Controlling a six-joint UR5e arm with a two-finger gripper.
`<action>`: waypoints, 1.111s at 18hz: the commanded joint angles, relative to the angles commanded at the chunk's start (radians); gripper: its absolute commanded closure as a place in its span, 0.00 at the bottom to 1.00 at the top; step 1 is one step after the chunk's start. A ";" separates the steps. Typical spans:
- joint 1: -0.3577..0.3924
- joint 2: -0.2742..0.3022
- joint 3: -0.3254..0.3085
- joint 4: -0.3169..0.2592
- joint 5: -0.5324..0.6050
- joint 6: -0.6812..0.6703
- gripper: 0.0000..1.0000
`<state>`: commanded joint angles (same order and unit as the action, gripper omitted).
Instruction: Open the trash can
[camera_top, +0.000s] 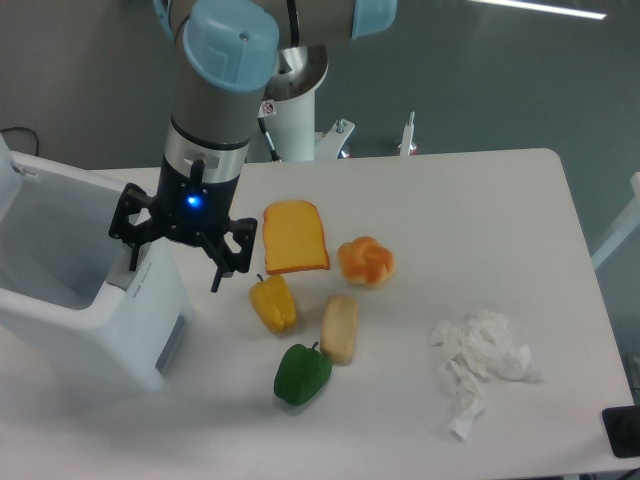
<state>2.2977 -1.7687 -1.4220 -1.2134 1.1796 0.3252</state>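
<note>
The trash can is a large white boxy bin at the table's left end. Its lid stands swung up at the far left edge of the frame, and the hollow inside shows. My gripper hangs over the bin's right rim, open with fingers spread wide. The left finger points down at the grey push tab strip on the rim. The right finger hangs free beside the bin, above the table. Nothing is held.
To the right of the bin lie a toast slice, a bun, a yellow pepper, a bread roll and a green pepper. A crumpled tissue lies further right. A black object sits at the bottom right corner.
</note>
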 joint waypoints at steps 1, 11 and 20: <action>0.015 0.000 0.000 0.002 0.000 0.003 0.00; 0.290 -0.107 -0.002 0.023 0.008 0.423 0.00; 0.316 -0.287 0.017 0.112 0.328 1.061 0.00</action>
<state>2.6139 -2.0554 -1.4051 -1.1015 1.5076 1.3863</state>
